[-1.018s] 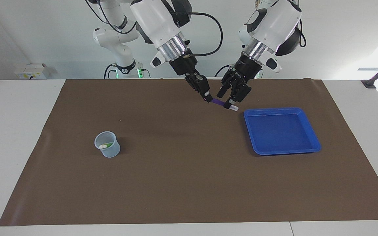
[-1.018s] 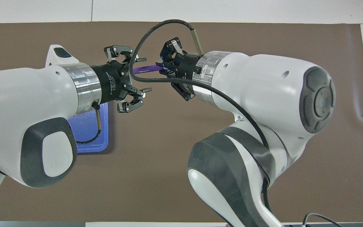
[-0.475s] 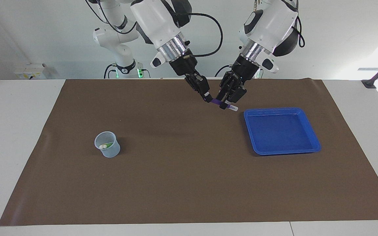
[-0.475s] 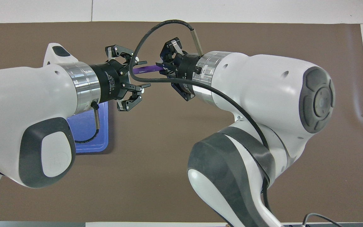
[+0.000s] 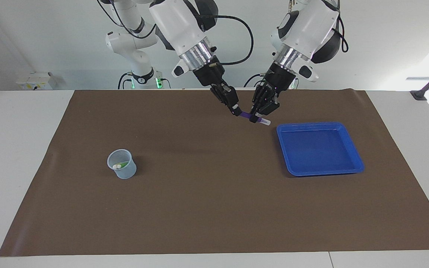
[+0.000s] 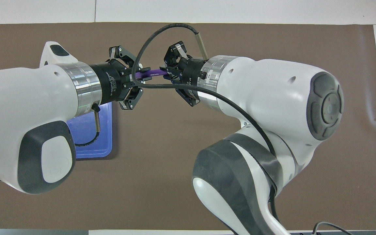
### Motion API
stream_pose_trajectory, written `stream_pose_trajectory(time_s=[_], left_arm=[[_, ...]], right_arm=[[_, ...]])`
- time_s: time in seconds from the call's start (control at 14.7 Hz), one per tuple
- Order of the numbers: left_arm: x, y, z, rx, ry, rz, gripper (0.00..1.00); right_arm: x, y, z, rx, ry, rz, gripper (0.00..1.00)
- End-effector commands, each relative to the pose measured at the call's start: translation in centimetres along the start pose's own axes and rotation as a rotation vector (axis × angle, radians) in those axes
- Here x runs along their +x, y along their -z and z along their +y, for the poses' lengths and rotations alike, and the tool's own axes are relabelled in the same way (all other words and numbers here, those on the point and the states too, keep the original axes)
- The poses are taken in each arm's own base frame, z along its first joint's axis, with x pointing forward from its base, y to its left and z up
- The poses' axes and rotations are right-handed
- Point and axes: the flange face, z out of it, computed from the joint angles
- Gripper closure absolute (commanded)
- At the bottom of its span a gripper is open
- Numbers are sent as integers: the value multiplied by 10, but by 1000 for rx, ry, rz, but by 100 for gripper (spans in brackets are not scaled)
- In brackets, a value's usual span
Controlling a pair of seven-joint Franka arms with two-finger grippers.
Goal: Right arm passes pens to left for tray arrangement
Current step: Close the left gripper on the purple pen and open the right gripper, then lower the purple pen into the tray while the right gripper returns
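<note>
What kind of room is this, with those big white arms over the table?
Probably a robotics lab. Two white arms hold one purple pen between them over a brown mat on a white table, with a blue tray and a small cup set out as props.

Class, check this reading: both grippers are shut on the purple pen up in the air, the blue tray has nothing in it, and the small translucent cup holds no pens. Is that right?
One part is wrong. The translucent cup is not without pens: the facing view shows a green pen and a pale pen end inside it. The rest holds: the left gripper and right gripper are both shut on the purple pen, and the blue tray has nothing in it.
</note>
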Motion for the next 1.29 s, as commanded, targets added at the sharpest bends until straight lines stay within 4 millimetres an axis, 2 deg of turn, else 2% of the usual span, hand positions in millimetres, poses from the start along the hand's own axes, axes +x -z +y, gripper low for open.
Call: stream_pose_trajectory(time_s=[0.0, 0.2, 0.27, 0.41, 0.54, 0.68, 0.88, 1.22], left_arm=[[-3, 1, -1, 6, -30, 18, 100], [-3, 1, 0, 5, -29, 18, 100], [-2, 2, 0, 5, -28, 18, 100], [-2, 2, 1, 1, -27, 18, 100], [2, 2, 1, 3, -32, 22, 100], [14, 3, 4, 6, -77, 34, 100], [47, 3, 5, 89, -248, 64, 100], [125, -10, -15, 329, -609, 25, 100]], right_arm=[[7, 8, 3, 15, -8, 1, 100], [9, 8, 2, 17, -19, -4, 100], [11, 8, 2, 21, -47, -24, 95], [12, 10, 1, 25, -57, -34, 0], [14, 11, 2, 9, -19, -31, 0], [23, 17, 4, -52, 103, -34, 0], [68, 35, 13, -152, 319, -41, 0], [153, 51, 40, -256, 724, -24, 0]])
